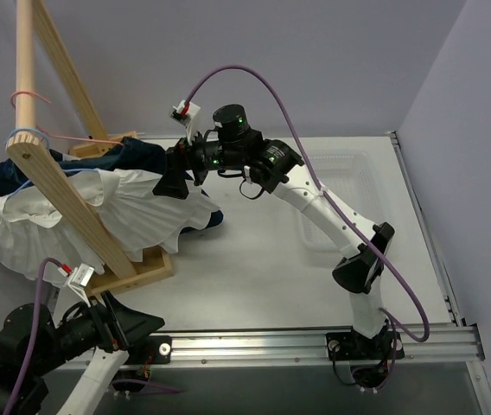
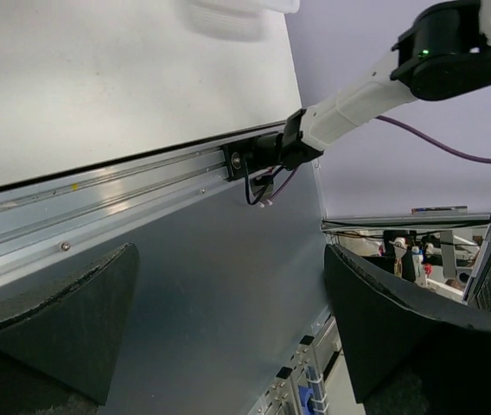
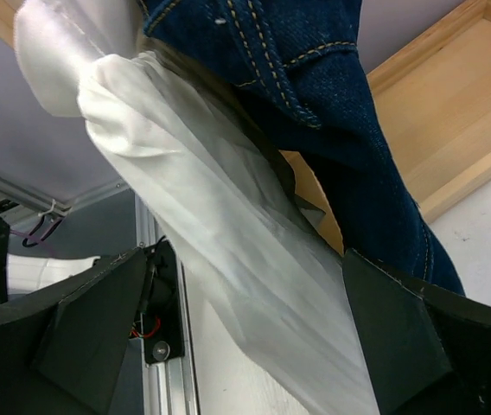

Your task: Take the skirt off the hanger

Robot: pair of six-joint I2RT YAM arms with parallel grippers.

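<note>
Skirt (image 1: 98, 216) on hanger (image 1: 21, 134), desk's (image 1: 271, 259) far-left corner; right end effector (image 3: 245, 346) open astride the fabric, gripping nothing; left end effector (image 2: 228, 328) open, empty. Next you close and pull clear.

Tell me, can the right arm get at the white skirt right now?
Probably yes. The right arm has its jaws open around a fold of the skirt, nothing between them and the cloth; the denim garment hangs close by.
</note>
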